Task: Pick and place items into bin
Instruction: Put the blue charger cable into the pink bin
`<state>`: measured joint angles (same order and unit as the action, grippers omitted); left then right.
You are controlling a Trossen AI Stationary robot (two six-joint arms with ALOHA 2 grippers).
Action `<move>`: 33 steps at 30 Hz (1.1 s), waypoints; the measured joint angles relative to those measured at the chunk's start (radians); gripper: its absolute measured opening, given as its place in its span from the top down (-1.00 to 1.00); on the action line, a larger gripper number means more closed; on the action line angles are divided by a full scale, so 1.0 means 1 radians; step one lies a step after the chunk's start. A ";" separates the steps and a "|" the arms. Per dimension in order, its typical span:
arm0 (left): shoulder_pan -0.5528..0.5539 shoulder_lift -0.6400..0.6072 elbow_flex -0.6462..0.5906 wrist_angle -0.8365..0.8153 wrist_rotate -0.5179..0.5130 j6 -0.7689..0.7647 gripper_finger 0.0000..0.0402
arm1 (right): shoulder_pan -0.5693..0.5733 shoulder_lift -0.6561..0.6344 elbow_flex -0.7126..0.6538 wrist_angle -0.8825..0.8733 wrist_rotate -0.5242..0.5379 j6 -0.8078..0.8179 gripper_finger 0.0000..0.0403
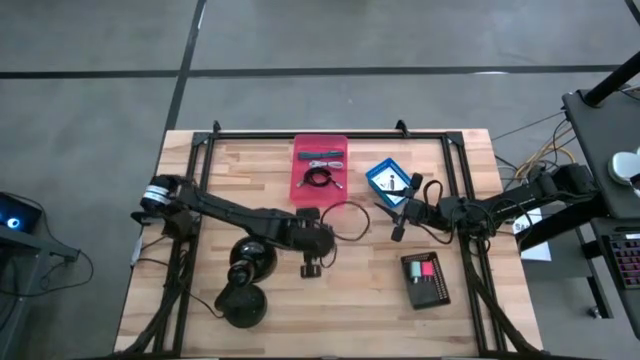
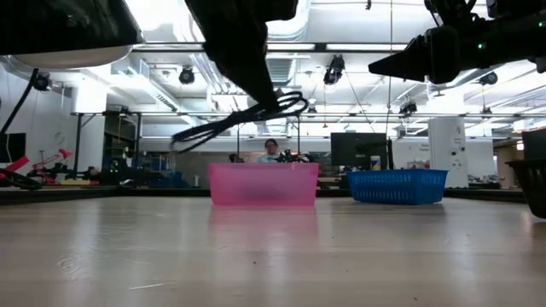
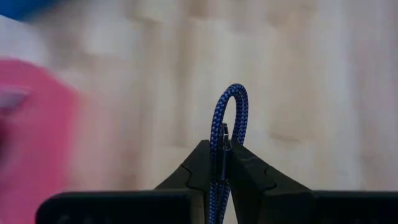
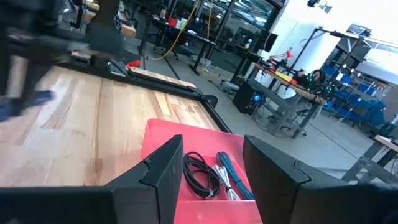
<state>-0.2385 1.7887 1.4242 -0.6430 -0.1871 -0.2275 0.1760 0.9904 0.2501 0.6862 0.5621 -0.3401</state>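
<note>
Desk (image 1: 260,180) of pale wood planks fills my overhead view, with both dark arms reaching in from either side. Next in size is the large black object with two round parts (image 1: 247,280), sitting near the front on the left arm's side. Toward the far edge I see the pink bin (image 1: 319,166), already holding a black coiled cable (image 1: 319,179) and bundled teal and white cables beside it; a blue basket (image 1: 389,179) sits just to its right, and a dark tray with a pink cube (image 1: 427,270) lies nearer the front. My left claw (image 1: 313,243) is lifted off the desk just in front of the pink bin, pressed together on a braided dark-blue cable (image 3: 227,124), whose loop stands up between the fingers and trails out in a curve (image 1: 350,222) toward the right. My right claw (image 4: 211,165) hovers beside the blue basket, spread apart and gripping nothing, facing the pink bin.
</note>
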 joint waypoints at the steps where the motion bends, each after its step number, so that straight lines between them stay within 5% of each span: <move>1: 0.007 -0.013 0.000 -0.001 -0.042 0.018 0.91 | 0.000 0.000 0.000 0.000 0.000 0.000 0.23; 11: 0.146 -0.075 -0.007 0.102 -0.293 0.209 0.90 | 0.000 0.000 0.000 0.000 -0.001 0.000 0.23; 17: 0.250 -0.060 -0.010 0.214 -0.275 0.370 0.90 | 0.000 0.000 0.000 -0.002 -0.001 0.000 0.23; 33: 0.427 0.020 -0.045 0.240 -0.072 0.409 0.89 | 0.000 0.000 0.000 -0.011 -0.002 0.000 0.23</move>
<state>0.1884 1.8089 1.3796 -0.4033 -0.2589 0.1810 0.1757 0.9901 0.2504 0.6748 0.5606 -0.3397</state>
